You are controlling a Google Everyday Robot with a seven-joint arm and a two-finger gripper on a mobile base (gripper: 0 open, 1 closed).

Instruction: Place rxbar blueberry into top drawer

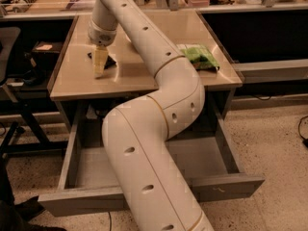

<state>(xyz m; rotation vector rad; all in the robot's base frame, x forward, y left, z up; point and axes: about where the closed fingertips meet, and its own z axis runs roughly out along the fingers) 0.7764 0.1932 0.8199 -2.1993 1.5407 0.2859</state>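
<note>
The rxbar blueberry (109, 61) is a small dark flat bar lying on the tan tabletop at the left. Only its ends show on either side of my gripper. My gripper (99, 66) points down at a slant, right over the bar, with its tip at the table surface. The top drawer (202, 153) is pulled wide open below the table's front edge. It has a grey floor and a flat front panel (226, 186). My arm crosses above much of the drawer and hides its middle.
A green crinkly bag (199, 57) lies at the right of the table (130, 78). Dark shelving and a cart stand to the left (29, 61), and a dark bench opening is at the right (260, 37). The floor is speckled (279, 148).
</note>
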